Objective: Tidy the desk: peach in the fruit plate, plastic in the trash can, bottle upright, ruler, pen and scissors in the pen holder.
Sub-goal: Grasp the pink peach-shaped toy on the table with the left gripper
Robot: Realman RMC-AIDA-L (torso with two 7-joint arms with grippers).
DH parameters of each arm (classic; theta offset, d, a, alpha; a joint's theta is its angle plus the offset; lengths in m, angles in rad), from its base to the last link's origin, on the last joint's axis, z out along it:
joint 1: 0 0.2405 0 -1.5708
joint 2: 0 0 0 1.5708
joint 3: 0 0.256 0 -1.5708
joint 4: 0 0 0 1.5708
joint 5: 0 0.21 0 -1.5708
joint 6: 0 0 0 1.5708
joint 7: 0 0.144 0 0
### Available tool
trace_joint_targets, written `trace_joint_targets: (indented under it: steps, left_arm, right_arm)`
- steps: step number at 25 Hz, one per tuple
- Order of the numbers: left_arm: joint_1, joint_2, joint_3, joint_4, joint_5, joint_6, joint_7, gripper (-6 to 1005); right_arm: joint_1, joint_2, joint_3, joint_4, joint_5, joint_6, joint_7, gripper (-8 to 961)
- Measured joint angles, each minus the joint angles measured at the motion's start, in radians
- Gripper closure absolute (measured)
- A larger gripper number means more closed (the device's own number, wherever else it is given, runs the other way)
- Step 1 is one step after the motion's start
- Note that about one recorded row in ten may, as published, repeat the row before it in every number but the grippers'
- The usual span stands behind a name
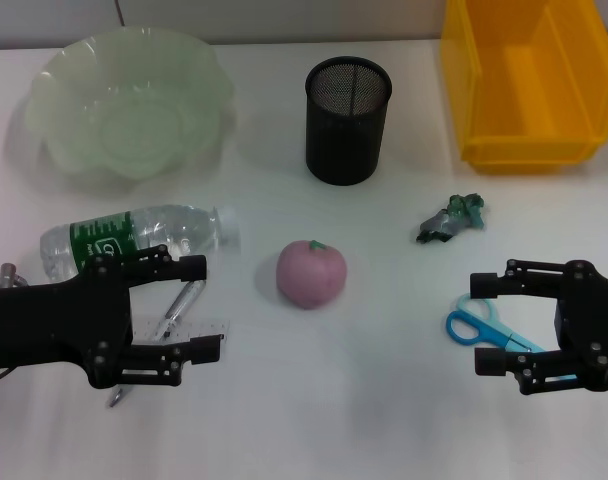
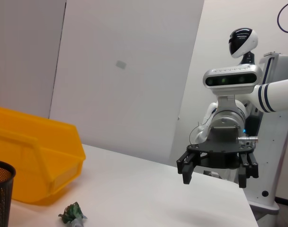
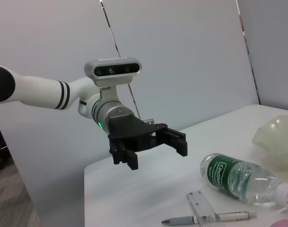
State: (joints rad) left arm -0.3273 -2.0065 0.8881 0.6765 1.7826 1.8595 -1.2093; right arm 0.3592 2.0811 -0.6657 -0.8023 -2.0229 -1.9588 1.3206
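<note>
A pink peach (image 1: 311,273) sits mid-table. The water bottle (image 1: 134,238) lies on its side at the left, in front of the pale green fruit plate (image 1: 129,100). My left gripper (image 1: 206,308) hovers open over the pen (image 1: 181,308) and clear ruler (image 1: 189,328). Over the blue scissors (image 1: 484,325) at the right, my right gripper (image 1: 479,323) is open. Crumpled plastic (image 1: 451,217) lies between the black mesh pen holder (image 1: 348,120) and the yellow trash can (image 1: 529,85). The right wrist view shows the left gripper (image 3: 151,150), bottle (image 3: 238,177), ruler (image 3: 201,205) and pen (image 3: 210,218).
The table's far edge meets a wall behind the plate and bin. In the left wrist view the right gripper (image 2: 214,179) hangs above the table near its side edge, with the yellow bin (image 2: 35,161) and plastic (image 2: 73,213) at the left.
</note>
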Motion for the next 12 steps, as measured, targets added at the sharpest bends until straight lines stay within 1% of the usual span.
trace_joint_targets:
  steps: [12]
  left_arm:
    - [-0.002, -0.006, 0.000, 0.000, 0.000, -0.001, 0.002, 147]
  right_arm:
    - [0.001, 0.001, 0.004, 0.027, 0.005, 0.000, -0.020, 136]
